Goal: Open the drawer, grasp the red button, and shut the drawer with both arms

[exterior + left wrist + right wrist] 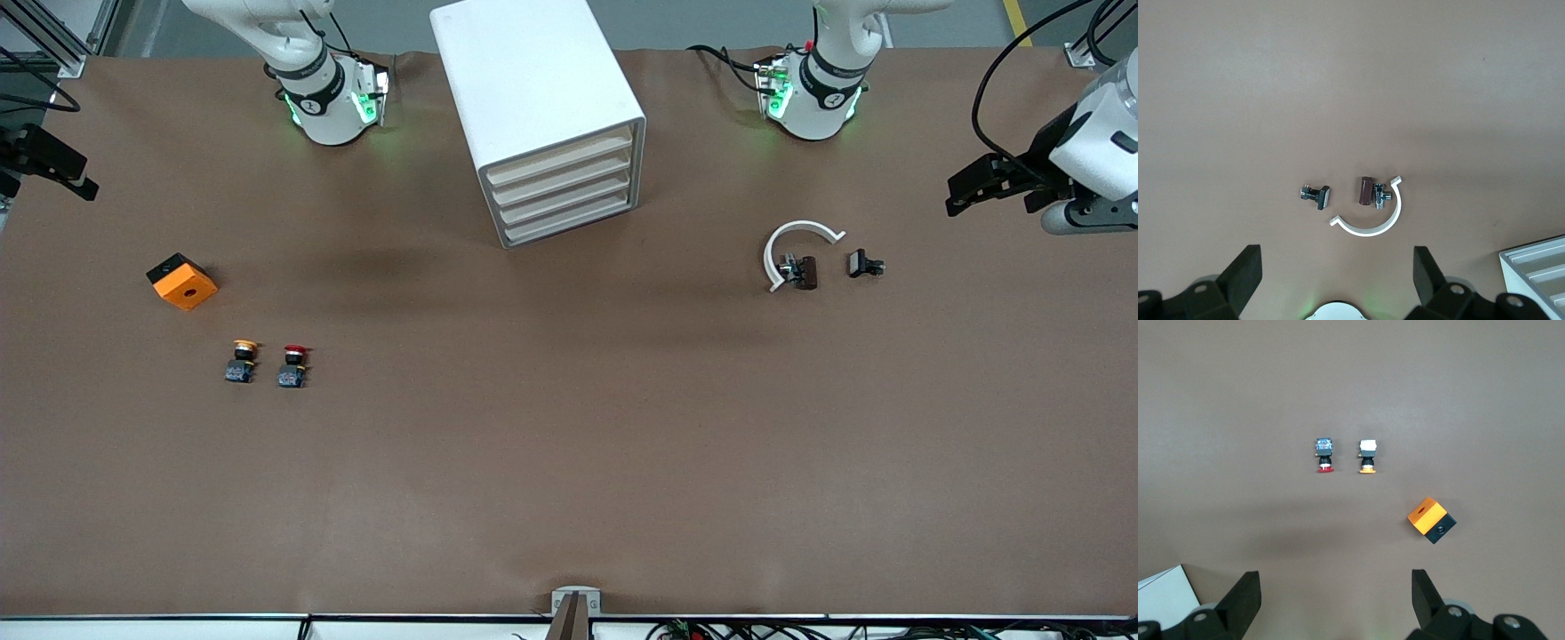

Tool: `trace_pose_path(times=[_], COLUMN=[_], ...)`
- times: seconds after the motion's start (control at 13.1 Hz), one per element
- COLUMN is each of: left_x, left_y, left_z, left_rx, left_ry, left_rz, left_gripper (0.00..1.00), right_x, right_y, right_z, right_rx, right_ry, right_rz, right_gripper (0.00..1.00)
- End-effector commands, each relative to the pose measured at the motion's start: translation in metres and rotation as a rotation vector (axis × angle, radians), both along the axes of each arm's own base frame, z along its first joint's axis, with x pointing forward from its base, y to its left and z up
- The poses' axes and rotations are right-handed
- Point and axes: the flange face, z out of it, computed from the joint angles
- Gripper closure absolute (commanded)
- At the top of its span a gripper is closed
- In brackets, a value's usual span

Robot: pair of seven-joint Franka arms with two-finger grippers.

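Red button [294,364] beside yellow-capped button [241,360], on table toward right arm's end. Cabinet [542,116]: all four drawers [564,191] shut, contents unseen. Left gripper [978,182] and right gripper [53,164] both spread wide, empty.

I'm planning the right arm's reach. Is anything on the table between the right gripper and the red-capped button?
Nothing visible blocks it. The right gripper hangs open at its end of the table. The orange cube sits off that line, and the yellow-capped button stands close beside the red-capped button, tightening finger room.
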Motion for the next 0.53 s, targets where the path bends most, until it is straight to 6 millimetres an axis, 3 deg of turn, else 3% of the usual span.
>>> trace_pose_path(times=[0.0,0.46], left_x=[0.0010,0.0013], left_y=[-0.0020,0.0026], left_z=[0.0062,0.0062], left_rx=[-0.011,-0.013], left_ry=[0.005,0.005], left_rz=[0.001,0.004], left_gripper=[0.00,0.00], right_x=[-0.0075,-0.0077], right_y=[0.0012,0.0012], right_z=[0.0029,0.0027], right_rx=[-0.011,-0.010], right_ry=[-0.019,-0.017], right_rz=[-0.007,-0.007], right_gripper=[0.00,0.00])
